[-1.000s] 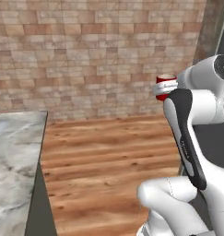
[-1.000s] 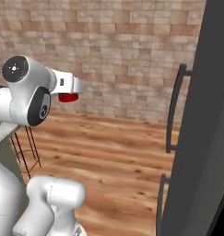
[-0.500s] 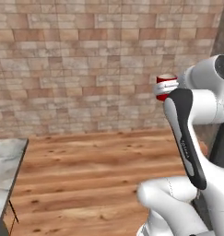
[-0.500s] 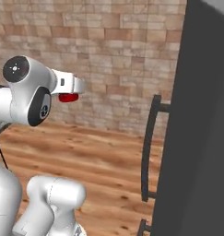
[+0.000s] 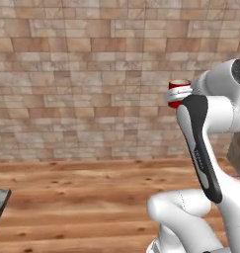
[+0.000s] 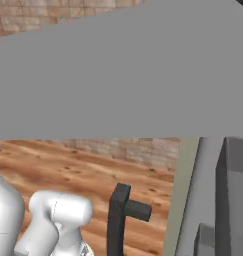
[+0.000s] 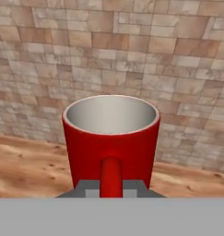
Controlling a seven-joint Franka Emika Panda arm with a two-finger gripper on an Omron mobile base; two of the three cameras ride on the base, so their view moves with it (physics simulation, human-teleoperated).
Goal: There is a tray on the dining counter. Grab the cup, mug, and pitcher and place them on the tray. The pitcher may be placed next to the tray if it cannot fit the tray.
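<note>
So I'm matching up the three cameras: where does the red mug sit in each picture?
Left base view: the red mug sits upper right, beside the white arm.
Right base view: a grey panel covers the top; no mug there.
Hand view: centre, upright, handle toward the camera.
Shared landmark: the brick wall behind it.

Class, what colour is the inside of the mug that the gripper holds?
Pale grey-white inside the squat red mug with a side handle; the outside is red. The hand view shows it best.

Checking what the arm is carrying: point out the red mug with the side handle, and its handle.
red mug (image 7: 127, 143), hand view, on its red outer wall right of the handle.
mug's handle (image 7: 110, 177), hand view, on the upright red bar facing the camera.
</note>
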